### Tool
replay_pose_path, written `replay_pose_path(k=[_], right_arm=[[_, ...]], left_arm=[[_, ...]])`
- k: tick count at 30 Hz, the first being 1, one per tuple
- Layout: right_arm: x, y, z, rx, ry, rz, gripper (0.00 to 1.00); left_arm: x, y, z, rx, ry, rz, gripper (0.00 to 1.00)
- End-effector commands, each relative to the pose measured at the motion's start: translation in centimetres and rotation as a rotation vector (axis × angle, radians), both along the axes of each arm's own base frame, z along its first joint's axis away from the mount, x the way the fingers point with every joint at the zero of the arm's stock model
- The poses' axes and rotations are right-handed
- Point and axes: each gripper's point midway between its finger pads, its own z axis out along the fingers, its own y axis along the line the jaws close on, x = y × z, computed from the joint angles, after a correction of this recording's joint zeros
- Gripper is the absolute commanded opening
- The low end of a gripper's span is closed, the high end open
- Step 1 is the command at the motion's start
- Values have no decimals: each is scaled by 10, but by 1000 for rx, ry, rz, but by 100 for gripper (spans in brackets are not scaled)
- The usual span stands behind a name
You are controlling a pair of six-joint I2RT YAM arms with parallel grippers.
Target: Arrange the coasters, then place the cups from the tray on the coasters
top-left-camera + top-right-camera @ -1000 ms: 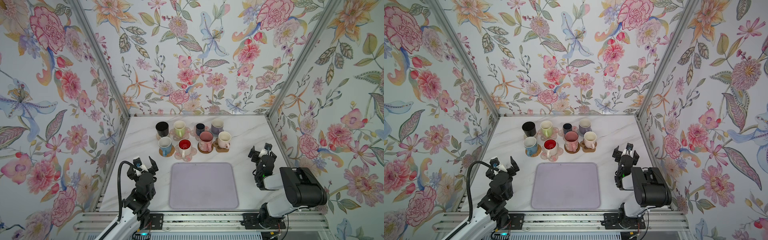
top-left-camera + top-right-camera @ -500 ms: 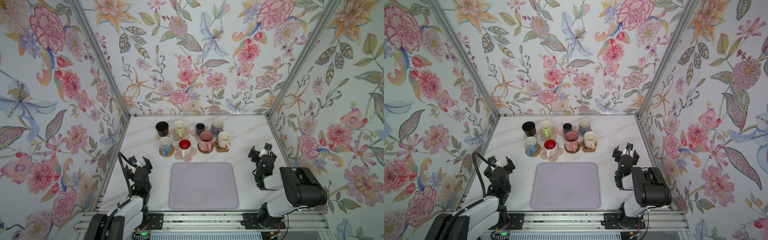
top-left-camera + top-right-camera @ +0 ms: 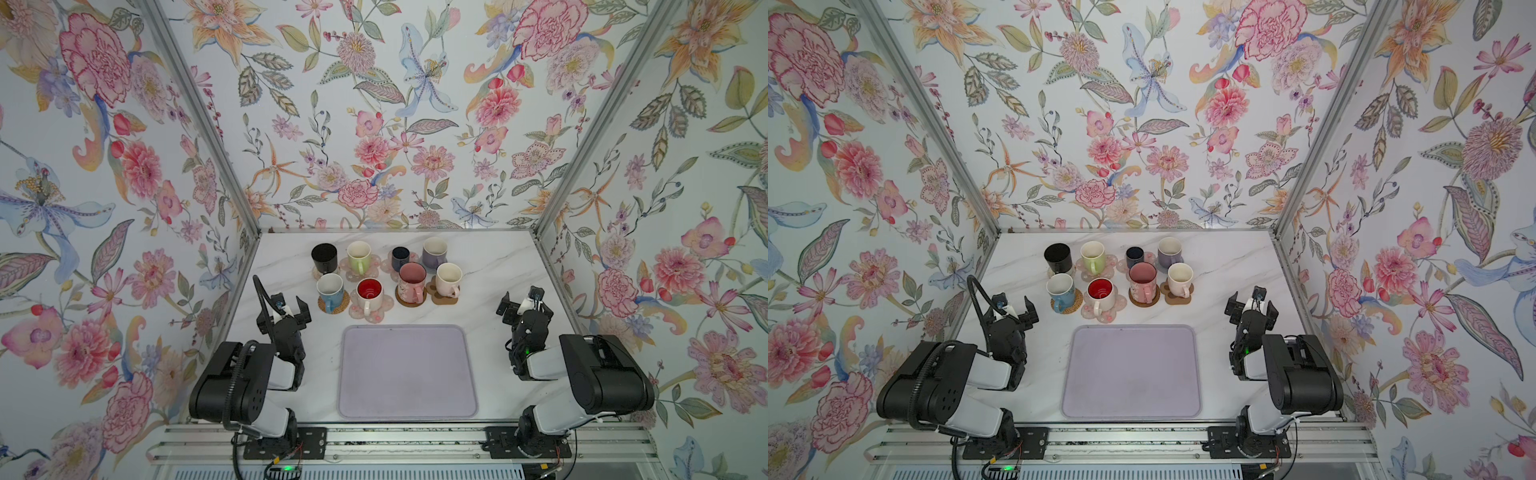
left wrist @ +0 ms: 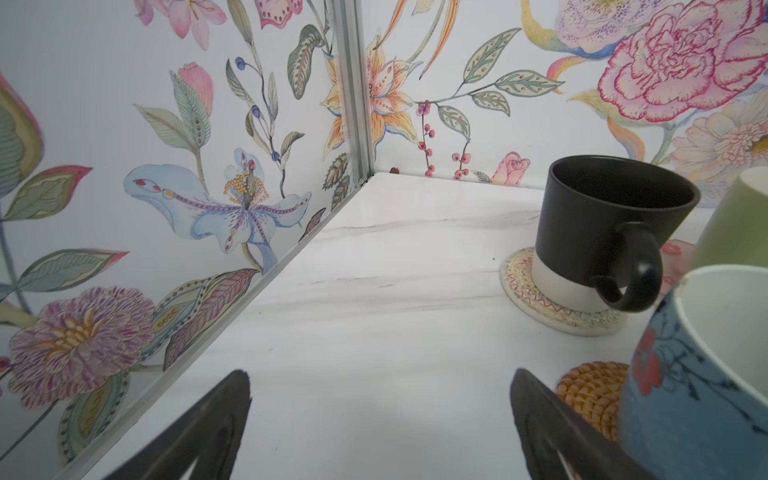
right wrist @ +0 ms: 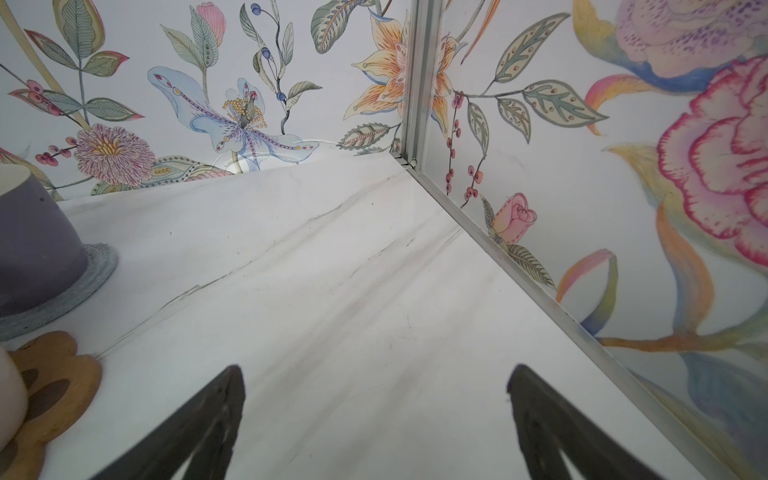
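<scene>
Cups (image 3: 370, 293), all eight, upright on coasters (image 3: 435, 296), in two rows of four on far half of marble table (image 3: 498, 270). Lavender tray (image 3: 407, 374) on near half, between the two arms, just apart from front row.

Back row, left to right in both top views:
- black cup (image 3: 324, 257) on cream stitched coaster (image 4: 523, 286)
- cream-green cup (image 3: 359, 257) on pink flower coaster (image 3: 375, 266)
- small navy cup (image 3: 400, 257) on second pink flower coaster (image 3: 388, 268)
- lavender cup (image 3: 434, 252) on grey-blue woven coaster (image 5: 97, 266)

Front row, same order:
- light blue cup (image 3: 330, 293) on tan woven coaster (image 4: 590, 395)
- red-inside white cup (image 3: 370, 296) on third pink flower coaster (image 3: 386, 303)
- pink floral cup (image 3: 412, 281) on brown disc coaster (image 3: 1144, 304)
- cream-pink cup (image 3: 449, 279) on brown paw-print coaster (image 5: 62, 374)

Left gripper (image 3: 291, 305) low over table, left of tray, near light blue cup, not touching it. Jaws spread wide, holding nothing. Right gripper (image 3: 523, 303) low over table, right of tray, close to right wall, apart from cups. Jaws spread wide as well, holding nothing. Both arms folded back at near edge.
</scene>
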Motion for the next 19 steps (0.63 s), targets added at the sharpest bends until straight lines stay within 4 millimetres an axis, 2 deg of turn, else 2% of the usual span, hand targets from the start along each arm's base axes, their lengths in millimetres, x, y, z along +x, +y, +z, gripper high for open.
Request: replay_pose_path(k=[1, 4, 12, 15, 18, 19], right_arm=[[2, 0, 4, 11, -13, 2, 99], [6, -2, 1, 28, 4, 9, 99], [11, -3, -2, 64, 24, 36, 99], [14, 7, -3, 62, 37, 107, 99], [13, 5, -3, 66, 33, 102, 99], [11, -1, -1, 63, 22, 60, 99]], left_arm=[[18, -1, 0, -11, 24, -33, 99], [19, -1, 6, -4, -9, -34, 99], [23, -9, 5, 3, 7, -89, 99], [23, -9, 4, 3, 11, -89, 99], [23, -9, 4, 3, 10, -89, 99], [23, -9, 5, 4, 7, -89, 99]])
